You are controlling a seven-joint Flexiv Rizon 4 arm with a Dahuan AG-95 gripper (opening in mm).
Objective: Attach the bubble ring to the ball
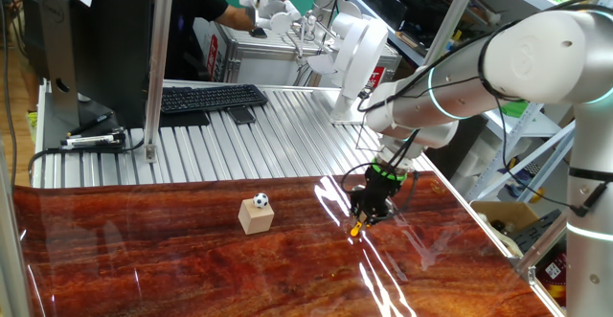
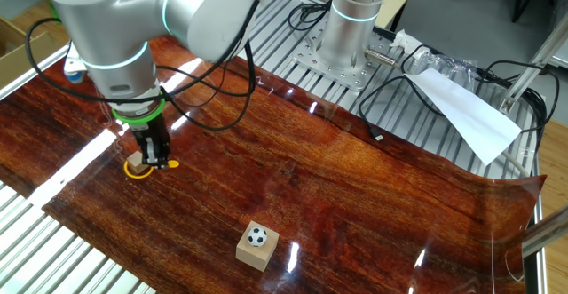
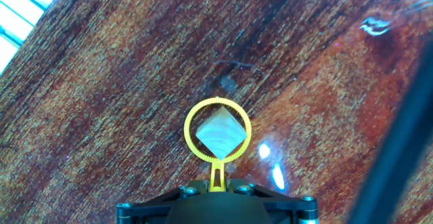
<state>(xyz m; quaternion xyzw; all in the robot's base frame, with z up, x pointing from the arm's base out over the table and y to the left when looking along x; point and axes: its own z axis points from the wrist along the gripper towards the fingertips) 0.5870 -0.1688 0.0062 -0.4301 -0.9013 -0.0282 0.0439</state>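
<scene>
The ball (image 1: pixel 261 200) is black and white and sits on top of a tan wooden cube (image 1: pixel 256 218) near the middle of the wood-patterned table; it also shows in the other fixed view (image 2: pixel 256 236). My gripper (image 1: pixel 369 210) is well to the right of it, low over the table, shut on the stem of the yellow bubble ring (image 1: pixel 355 227). In the hand view the ring's loop (image 3: pixel 217 101) sticks out ahead of my gripper (image 3: pixel 216 183) and frames a second tan cube (image 3: pixel 220 135) below it. I cannot tell whether ring and cube touch.
A ribbed metal surface behind the wood mat holds a black keyboard (image 1: pixel 211 97) and a metal post (image 1: pixel 156 68). A white robot base (image 1: pixel 354 54) and a person (image 1: pixel 206 11) are at the back. The table's right edge (image 1: pixel 498 240) is close to my arm.
</scene>
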